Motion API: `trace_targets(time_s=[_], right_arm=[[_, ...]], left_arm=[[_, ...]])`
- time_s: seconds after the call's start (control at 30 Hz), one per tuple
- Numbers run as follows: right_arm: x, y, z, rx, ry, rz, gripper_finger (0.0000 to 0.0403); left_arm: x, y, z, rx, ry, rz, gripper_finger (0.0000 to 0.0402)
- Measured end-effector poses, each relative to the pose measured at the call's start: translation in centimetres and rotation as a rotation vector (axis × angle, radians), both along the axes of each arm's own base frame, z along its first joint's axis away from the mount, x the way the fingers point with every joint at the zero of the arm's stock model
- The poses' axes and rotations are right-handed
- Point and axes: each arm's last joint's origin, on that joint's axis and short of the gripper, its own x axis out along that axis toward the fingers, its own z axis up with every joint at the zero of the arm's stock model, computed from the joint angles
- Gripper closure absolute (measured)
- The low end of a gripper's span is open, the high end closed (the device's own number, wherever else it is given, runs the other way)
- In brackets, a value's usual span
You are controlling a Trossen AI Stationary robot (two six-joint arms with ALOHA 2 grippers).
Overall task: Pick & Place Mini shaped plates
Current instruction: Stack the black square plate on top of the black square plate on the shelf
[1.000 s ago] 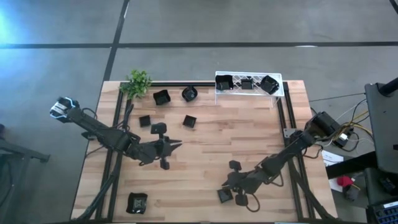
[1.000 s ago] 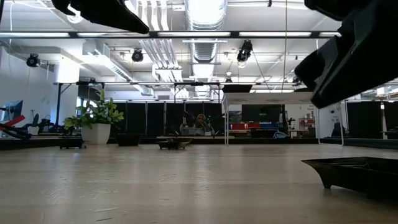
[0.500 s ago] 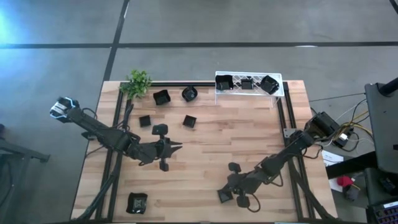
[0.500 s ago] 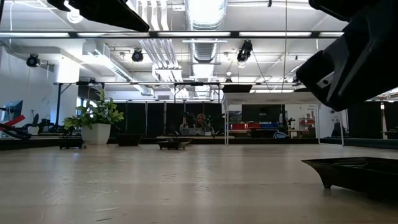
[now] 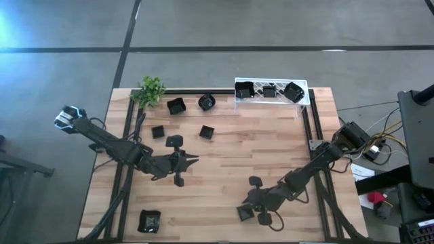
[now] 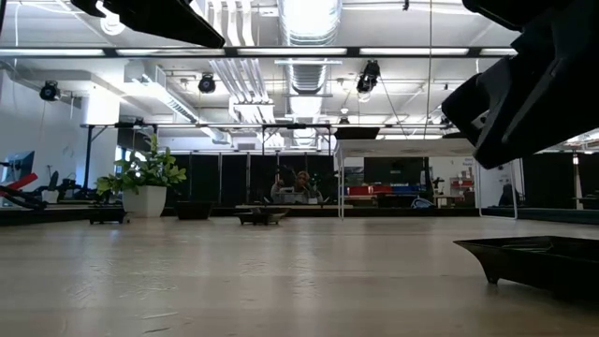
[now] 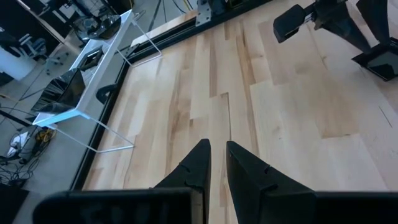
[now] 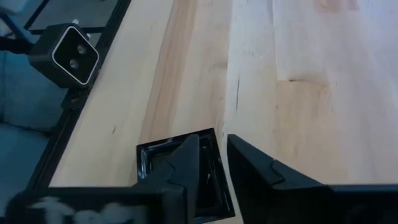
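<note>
Several small black plates are in the high view. Two lie near the plant (image 5: 176,105) (image 5: 206,102), two at mid-table (image 5: 158,131) (image 5: 207,132) and one at the near left (image 5: 149,220). Three sit in the white lattice rack (image 5: 271,99). A square plate (image 5: 244,213) (image 8: 155,158) (image 6: 543,257) rests flat near the table's near edge. My right gripper (image 5: 248,203) (image 8: 213,152) hangs just above it, fingers almost together, clear of it in the low view. My left gripper (image 5: 193,160) (image 7: 216,149) waits at mid-table, fingers close together, holding nothing.
A small green plant (image 5: 150,89) stands at the far left corner. Black rails run along the table's left (image 5: 129,135) and right (image 5: 308,129) sides. The low camera (image 8: 65,53) sits at the near edge beside the square plate. Bare wood lies between the two arms.
My right gripper has shifted slightly above the square plate, a little toward the table's left and up, then back. The plate has stayed where it was.
</note>
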Motion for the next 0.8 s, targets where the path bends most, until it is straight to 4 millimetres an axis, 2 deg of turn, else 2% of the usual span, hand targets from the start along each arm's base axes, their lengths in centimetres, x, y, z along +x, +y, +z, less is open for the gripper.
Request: trace_targets(time_s=[0.23, 0.47, 0.8], right_arm=[[-0.1, -0.1, -0.7, -0.020, 0.035, -0.006, 0.0289], [0.0, -0.2, -2.6, -0.057, 0.089, -0.012, 0.0302], [0.0, -0.2, -2.9, -0.041, 0.104, -0.017, 0.0324]], left_arm=[[0.0, 0.0, 0.0, 0.001, 0.001, 0.000, 0.0354], [0.0, 0.0, 0.0, -0.001, -0.002, 0.000, 0.0354], [0.0, 0.0, 0.0, -0.001, -0.003, 0.001, 0.0354]])
